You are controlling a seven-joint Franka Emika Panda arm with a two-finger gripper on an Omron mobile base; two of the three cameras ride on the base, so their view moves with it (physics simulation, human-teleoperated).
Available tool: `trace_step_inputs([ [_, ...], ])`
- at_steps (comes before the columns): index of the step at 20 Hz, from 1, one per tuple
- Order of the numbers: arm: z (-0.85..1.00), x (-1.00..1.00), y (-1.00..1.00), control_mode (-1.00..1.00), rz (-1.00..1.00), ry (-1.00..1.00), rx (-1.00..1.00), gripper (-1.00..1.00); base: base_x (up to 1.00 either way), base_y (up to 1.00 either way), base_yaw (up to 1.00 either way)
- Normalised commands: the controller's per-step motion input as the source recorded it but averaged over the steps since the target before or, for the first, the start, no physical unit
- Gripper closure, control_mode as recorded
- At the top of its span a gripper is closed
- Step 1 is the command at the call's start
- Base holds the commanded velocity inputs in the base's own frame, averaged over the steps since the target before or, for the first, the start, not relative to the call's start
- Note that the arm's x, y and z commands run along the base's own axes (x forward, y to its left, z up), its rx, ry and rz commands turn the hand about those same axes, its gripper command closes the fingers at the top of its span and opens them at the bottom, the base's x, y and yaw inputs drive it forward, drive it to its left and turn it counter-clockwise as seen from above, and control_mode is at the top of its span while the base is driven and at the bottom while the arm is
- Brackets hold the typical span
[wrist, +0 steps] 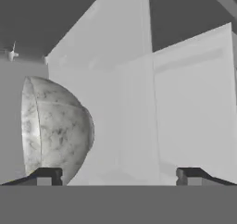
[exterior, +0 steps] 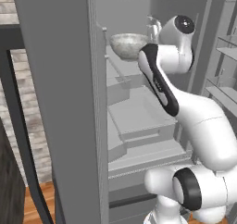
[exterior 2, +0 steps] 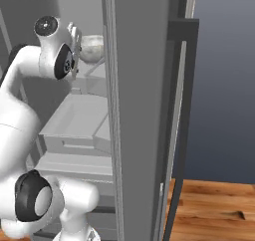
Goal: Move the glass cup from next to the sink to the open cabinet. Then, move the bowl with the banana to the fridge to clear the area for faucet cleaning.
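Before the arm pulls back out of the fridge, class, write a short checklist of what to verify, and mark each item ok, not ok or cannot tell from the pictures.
1. Bowl rests on an upper fridge shelf: ok.
2. Gripper open: ok, its fingertips stand wide apart.
3. Gripper clear of the bowl: cannot tell; in the hand view one fingertip sits right at the bowl's edge.
4. Banana in the bowl: cannot tell, the bowl's inside is not visible.
5. Fridge door open wide enough for withdrawal: ok.
6. Bowl stable, not near the shelf's front edge: cannot tell from these angles.
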Motion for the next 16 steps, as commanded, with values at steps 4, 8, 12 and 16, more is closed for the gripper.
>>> trace_step_inputs([
  [4, -0.18, -1.0, -0.02, -1.0, -0.16, -0.28, 0.11, -1.0, 0.0, 0.0, 0.0],
  [8, -0.76, -1.0, -0.01, -1.0, -0.17, -0.18, 0.06, -1.0, 0.0, 0.0, 0.0],
  [12, -1.0, -1.0, 0.0, -1.0, -0.17, -0.07, 0.0, -1.0, 0.0, 0.0, 0.0],
  [16, -1.0, -1.0, 0.0, -1.0, -0.15, -0.06, -0.01, -1.0, 0.0, 0.0, 0.0],
])
